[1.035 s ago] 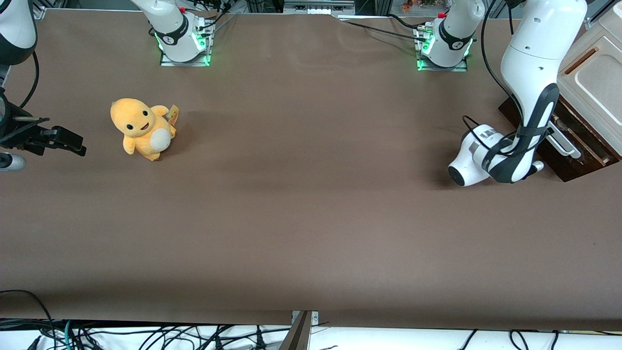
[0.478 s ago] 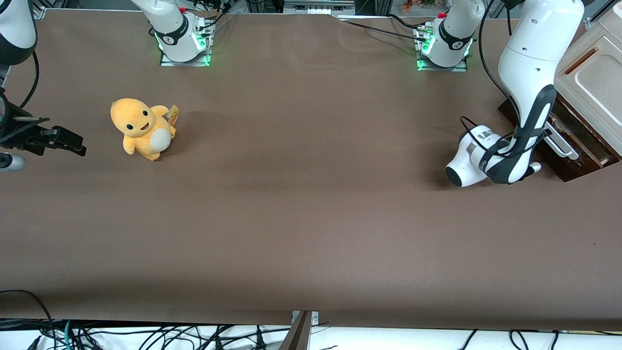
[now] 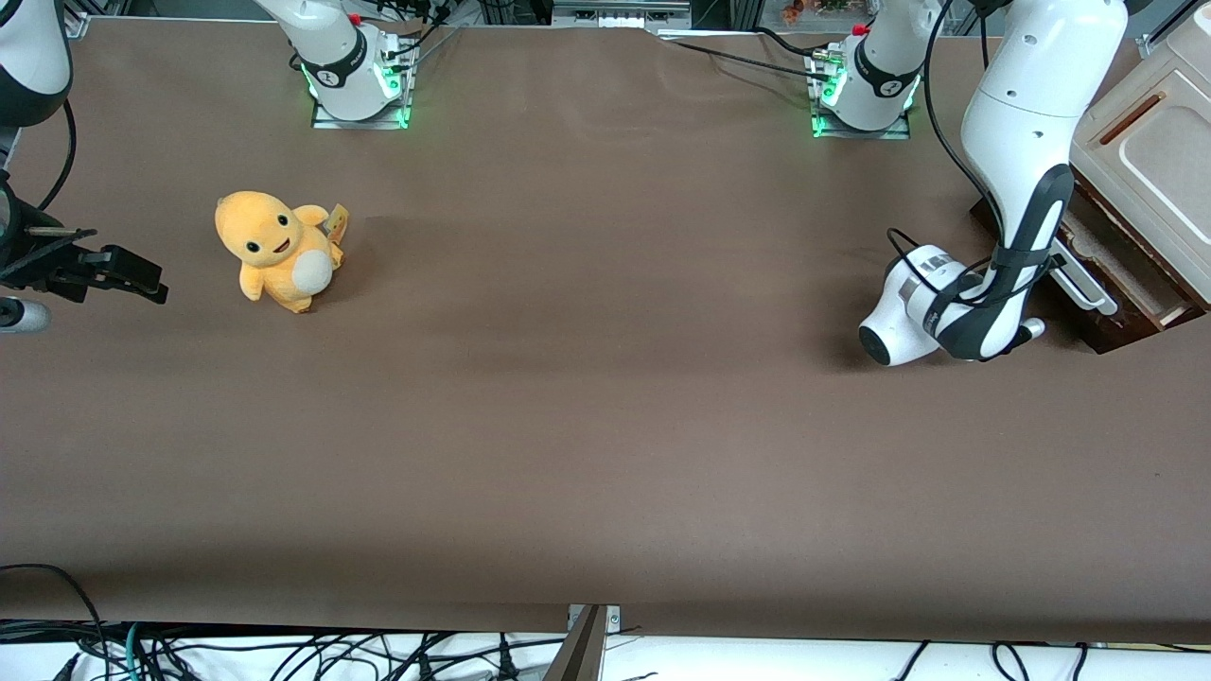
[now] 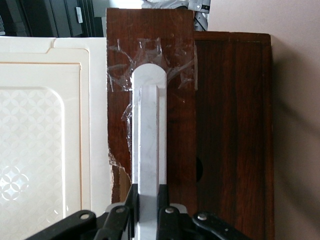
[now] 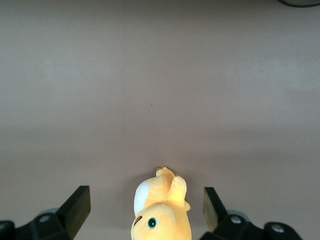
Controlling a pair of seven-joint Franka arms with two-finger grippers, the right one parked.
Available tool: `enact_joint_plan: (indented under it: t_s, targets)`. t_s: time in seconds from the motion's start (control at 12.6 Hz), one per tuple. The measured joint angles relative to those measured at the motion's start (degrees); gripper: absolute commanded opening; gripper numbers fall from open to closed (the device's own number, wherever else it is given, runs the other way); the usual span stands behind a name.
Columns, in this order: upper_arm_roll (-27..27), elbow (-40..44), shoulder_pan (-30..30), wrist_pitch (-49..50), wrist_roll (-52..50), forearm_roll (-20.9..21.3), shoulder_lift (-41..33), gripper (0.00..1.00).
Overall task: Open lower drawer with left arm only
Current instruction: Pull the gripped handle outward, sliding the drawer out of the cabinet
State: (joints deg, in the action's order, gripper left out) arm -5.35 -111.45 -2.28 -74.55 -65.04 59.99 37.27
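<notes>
- Up front, no writing is readable; the left arm (image 3: 1017, 123) reaches down to the lower drawer (image 3: 1131, 274) at the working arm's end of the table (image 3: 587, 426), partly pulled out under the cream cabinet (image 3: 1149, 161).
- Wrist view: the gripper (image 4: 148, 212) pinches the drawer's white bar handle (image 4: 148, 135); dark-brown wood bears crinkled clear tape (image 4: 150, 65).
- Parked wrist view: a yellow plush (image 5: 159, 212) lies on the table.

Lower drawer (image 4: 220, 125) dark brown wood, white bar handle (image 4: 148, 135), pale inside showing. Cabinet (image 4: 50, 125) cream, embossed diamond-lattice panel, orange-brown slot. Left arm (image 3: 1026, 142) glossy white, dark grey covers, black cable. Tool (image 4: 148, 217) black, at the handle. Plush toy (image 3: 274, 251) yellow-orange, white belly. Worktop (image 3: 587, 397) plain brown.
</notes>
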Motion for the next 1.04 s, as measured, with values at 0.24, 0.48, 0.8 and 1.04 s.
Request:
enact_joint_plan:
  t_s: [0.24,0.48,0.8,1.04]
  targets:
    - [0.0,0.5,0.0,0.1,0.2,-0.1,0.1,0.0]
    - [0.0,0.9,0.0,0.2,0.3,-0.3,0.3,0.0]
    - [0.0,1.3,-0.2,0.3,0.3,-0.4,0.8,0.0]
    - [0.0,1.7,-1.6,0.8,0.3,-1.1,1.1,0.0]
